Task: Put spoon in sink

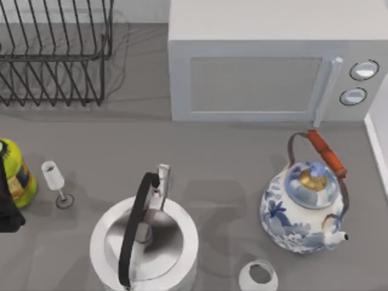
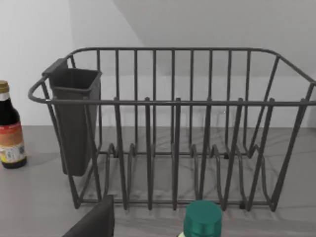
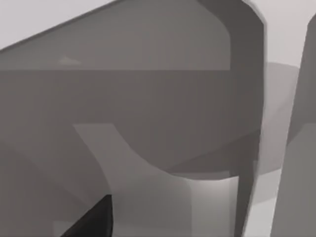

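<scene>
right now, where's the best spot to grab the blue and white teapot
Grip the blue and white teapot by the red wrap at the top of its arched handle, coming straight down from above. The handle stands clear of the lid, while the round body is probably too wide for the fingers.

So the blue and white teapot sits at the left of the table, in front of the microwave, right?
Not quite. The blue and white teapot sits at the right of the table, in front of the microwave, as the top view shows.
</scene>
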Robot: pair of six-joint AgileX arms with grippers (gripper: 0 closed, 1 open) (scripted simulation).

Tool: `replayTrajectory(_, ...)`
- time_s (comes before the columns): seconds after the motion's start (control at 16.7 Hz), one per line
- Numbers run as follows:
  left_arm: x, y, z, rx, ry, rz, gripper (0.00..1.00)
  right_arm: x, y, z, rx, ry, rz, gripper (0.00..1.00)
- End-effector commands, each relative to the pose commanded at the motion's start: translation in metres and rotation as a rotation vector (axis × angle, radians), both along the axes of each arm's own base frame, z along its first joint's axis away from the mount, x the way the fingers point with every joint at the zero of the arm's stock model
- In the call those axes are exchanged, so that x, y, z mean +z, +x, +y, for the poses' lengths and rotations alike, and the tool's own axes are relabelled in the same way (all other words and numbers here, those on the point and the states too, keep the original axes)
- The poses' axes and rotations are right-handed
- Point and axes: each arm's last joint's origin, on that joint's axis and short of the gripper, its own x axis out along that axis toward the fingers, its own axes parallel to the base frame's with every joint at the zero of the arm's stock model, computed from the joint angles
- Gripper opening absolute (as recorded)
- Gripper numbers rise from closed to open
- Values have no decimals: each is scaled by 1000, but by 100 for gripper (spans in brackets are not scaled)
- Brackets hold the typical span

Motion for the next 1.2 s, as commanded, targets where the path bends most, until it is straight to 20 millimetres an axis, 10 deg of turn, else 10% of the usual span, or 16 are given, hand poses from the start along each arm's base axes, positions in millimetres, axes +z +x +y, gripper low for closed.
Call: replayTrajectory(1.2, 0, 0, 0, 0, 0, 0, 100, 120, 1, -2, -6, -29, -22, 0)
